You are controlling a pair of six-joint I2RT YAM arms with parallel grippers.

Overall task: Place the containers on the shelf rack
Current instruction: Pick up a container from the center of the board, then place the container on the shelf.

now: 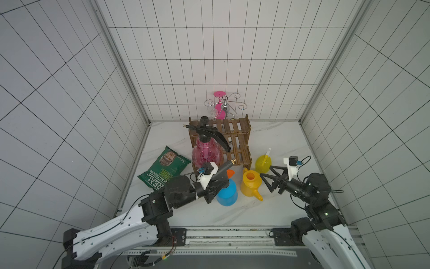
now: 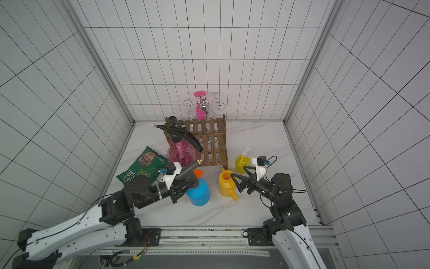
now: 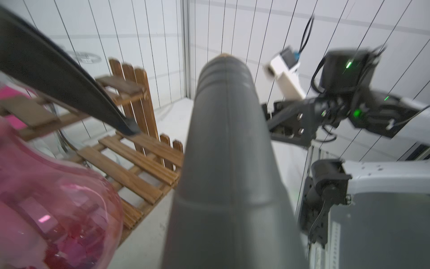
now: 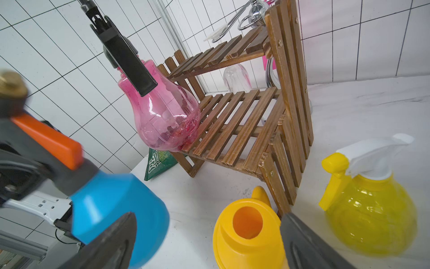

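Left gripper (image 1: pixel 217 185): fingers clamped narrow on the grey head of the blue plastic sprayer (image 1: pixel 226 193), which leans toward the rack. Whether its base is clear of the white marble-patterned bench (image 1: pixel 232 214) cannot be told.
Right gripper (image 1: pixel 265 170): fingers wide and empty, just beside the yellow plastic watering can (image 1: pixel 250 184) and the yellow translucent trigger bottle (image 1: pixel 263 163), both on the bench.
Brown two-tier wooden slat shelf rack (image 1: pixel 235 139): upper tier bare. The pink translucent round sprayer with black handle (image 1: pixel 206 156) sits on the lower tier's left front corner, partly overhanging.
Risk, slip: the smooth tapered head probably offers little purchase, so the blue body may swing or drop.
Risk, collision: the brass nozzle (image 1: pixel 233 160) points close to the pink sprayer. A low or leftward carry could push that sprayer off its corner.
Risk, placement: a base set across slat gaps or over a tier's edge may tip.
Risk, crowding: the right gripper's open fingers could knock the watering can.
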